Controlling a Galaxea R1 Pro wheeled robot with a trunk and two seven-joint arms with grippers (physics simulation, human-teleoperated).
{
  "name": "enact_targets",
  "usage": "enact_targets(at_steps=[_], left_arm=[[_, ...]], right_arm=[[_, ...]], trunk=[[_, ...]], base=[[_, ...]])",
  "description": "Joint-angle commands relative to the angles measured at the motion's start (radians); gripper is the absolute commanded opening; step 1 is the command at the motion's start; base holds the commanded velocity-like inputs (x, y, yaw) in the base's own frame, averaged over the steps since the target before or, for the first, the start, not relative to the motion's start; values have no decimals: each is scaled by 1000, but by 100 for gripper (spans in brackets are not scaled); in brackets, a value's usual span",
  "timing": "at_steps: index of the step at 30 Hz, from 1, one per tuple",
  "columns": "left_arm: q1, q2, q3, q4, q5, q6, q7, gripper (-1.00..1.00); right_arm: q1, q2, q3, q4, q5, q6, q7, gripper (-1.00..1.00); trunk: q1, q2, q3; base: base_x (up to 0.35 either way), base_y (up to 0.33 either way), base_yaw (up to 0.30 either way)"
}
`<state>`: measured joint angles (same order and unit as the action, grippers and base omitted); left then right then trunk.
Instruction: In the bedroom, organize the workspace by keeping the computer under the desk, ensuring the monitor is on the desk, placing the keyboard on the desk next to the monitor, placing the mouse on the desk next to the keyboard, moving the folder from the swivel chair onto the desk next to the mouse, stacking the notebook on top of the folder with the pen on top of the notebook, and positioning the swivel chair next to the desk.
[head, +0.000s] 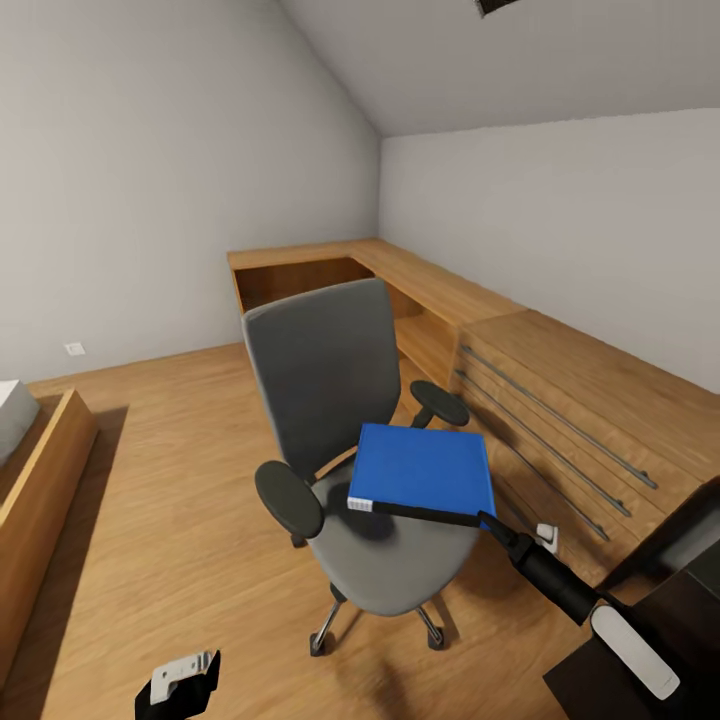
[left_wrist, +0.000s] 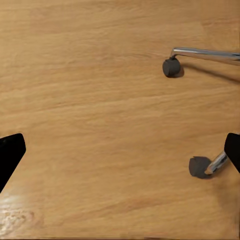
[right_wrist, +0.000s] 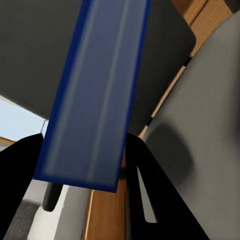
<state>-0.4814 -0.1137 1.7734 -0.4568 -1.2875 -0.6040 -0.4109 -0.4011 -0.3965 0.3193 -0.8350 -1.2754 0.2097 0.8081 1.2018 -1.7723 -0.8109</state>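
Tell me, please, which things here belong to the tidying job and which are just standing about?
Job:
- folder, lifted above the seat in the right gripper
- chair
- desk, its dark corner at lower right

Standing about:
- wooden cabinet with bar handles
- wooden shelf
- bed frame
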Motion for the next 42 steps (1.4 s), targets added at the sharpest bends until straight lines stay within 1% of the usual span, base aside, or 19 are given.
enact_targets(at_steps=[1,3,6,8,10,12,13,16,17,18,19,20,22,24,28,35,37,40,42], left_arm=[[-2,-1,30,-2,-4,-4,-8,100],[-2,-1,49,-1,-4,-5,-8,100],[-2,1,61,-1,-4,-5,-8,100],[-2,1,66,-1,-4,-5,-8,100],[-2,1,68,-1,-4,-4,-7,100],[-2,2,71,0,-3,-2,-6,100],[-2,3,76,0,-3,-1,-6,100],[-2,4,97,0,-3,1,-5,100],[-2,4,113,0,-3,2,-6,100],[-2,4,122,0,-3,2,-6,100],[-2,5,137,0,-3,2,-6,100],[-2,5,143,0,-4,2,-6,100],[-2,5,157,0,-4,2,-5,100],[-2,5,162,0,-4,3,-5,100],[-2,5,166,2,-4,3,-5,100],[-2,4,167,3,-5,4,-9,100],[-2,4,167,3,-5,4,-10,100],[-2,4,167,3,-6,3,-10,100],[-2,4,168,3,-6,3,-10,100]], right_arm=[[-1,-1,2,0,-10,8,-4,-100],[-1,-2,0,-3,-10,10,-12,-100],[-1,-3,-2,-24,-10,20,-29,-100],[-1,-6,-2,-58,-7,40,-55,-100],[-1,-11,-3,-104,4,67,-96,-100],[-1,-22,-4,-151,24,86,-141,-100],[-1,-29,-5,-177,35,95,-167,-100],[-1,-40,-6,-221,46,111,-202,-100],[-1,-44,-11,-245,49,124,-213,-100],[-1,-45,-16,-257,50,133,-218,-100],[-1,-48,-33,-281,52,156,-227,-100],[-1,-50,-44,-291,52,168,-232,-100],[-1,-53,-82,-313,50,222,-246,-100],[0,-54,-96,-310,47,243,-252,-100],[1,-55,-110,-296,45,264,-260,-100],[1,-57,-132,-295,44,280,-272,-100],[1,-67,-138,-297,45,289,-275,-100],[1,-86,-144,-315,46,325,-286,-100],[1,-92,-146,-326,46,344,-302,-100]], trunk=[[-4,7,2],[-12,21,9],[-23,42,18],[-31,56,24],[-39,70,31],[-46,84,37],[-50,91,40],[-62,112,49],[-65,119,52],[-69,126,56],[-73,133,59],[-77,140,62],[-85,154,68],[-92,168,74],[-108,196,87],[-134,245,109],[-142,259,115],[-154,280,125],[-161,294,131]], base=[[0,0,0],[0,0,0],[0,0,0],[0,0,0],[0,0,0],[0,0,0],[0,0,0],[0,0,0],[0,0,0],[0,0,0],[0,0,0],[0,0,0],[0,0,0],[0,0,0],[0,0,0],[0,0,0],[0,0,0],[0,0,0],[0,0,0]])
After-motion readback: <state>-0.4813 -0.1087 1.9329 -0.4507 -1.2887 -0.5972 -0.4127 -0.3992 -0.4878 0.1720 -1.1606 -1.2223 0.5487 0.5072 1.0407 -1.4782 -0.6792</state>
